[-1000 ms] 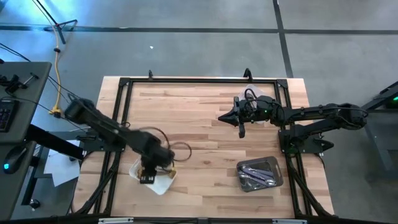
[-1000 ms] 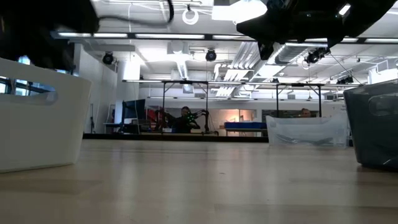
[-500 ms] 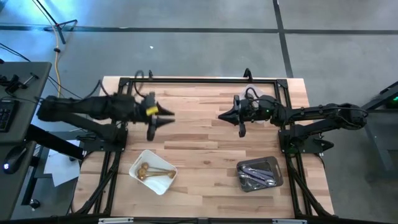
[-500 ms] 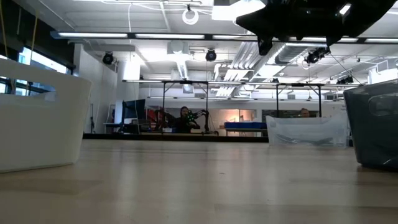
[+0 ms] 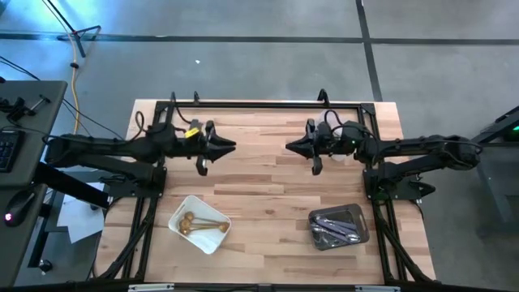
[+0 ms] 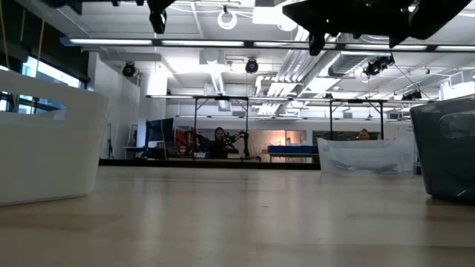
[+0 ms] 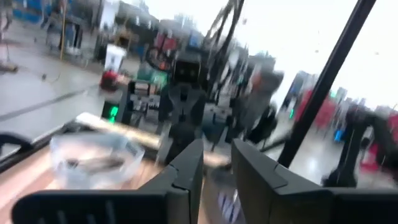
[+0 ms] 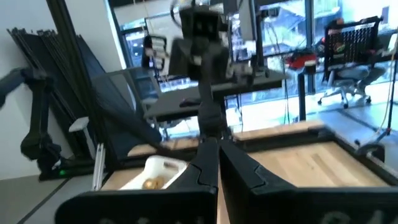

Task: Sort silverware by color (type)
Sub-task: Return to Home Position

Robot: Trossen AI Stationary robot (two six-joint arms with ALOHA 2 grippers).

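Gold spoons [image 5: 197, 223] lie in a white tray [image 5: 212, 240] at the table's near left. Dark and silvery utensils [image 5: 332, 230] lie in a grey tray [image 5: 357, 216] at the near right. A clear tray [image 7: 93, 155] with utensils in it stands at the far right, mostly hidden under my right arm in the high view. My left gripper [image 5: 233, 147] hovers high over the far left, pointing right, its fingers [image 7: 186, 177] a little apart and empty. My right gripper [image 5: 288, 148] hovers high over the far middle, pointing left, shut and empty [image 8: 217, 163].
A black frame [image 5: 259, 104] runs along the table's far edge and sides. Bare wood [image 5: 268, 195] lies between the trays. In the low view the white tray [image 6: 44, 141], the clear tray [image 6: 367, 157] and the grey tray [image 6: 449, 152] stand on the table.
My left gripper has risen from the white tray and swung toward the table's far edge, turning level and pointing right, then stretched a little further right. The gold spoons stay in the white tray. My right arm has risen slightly.
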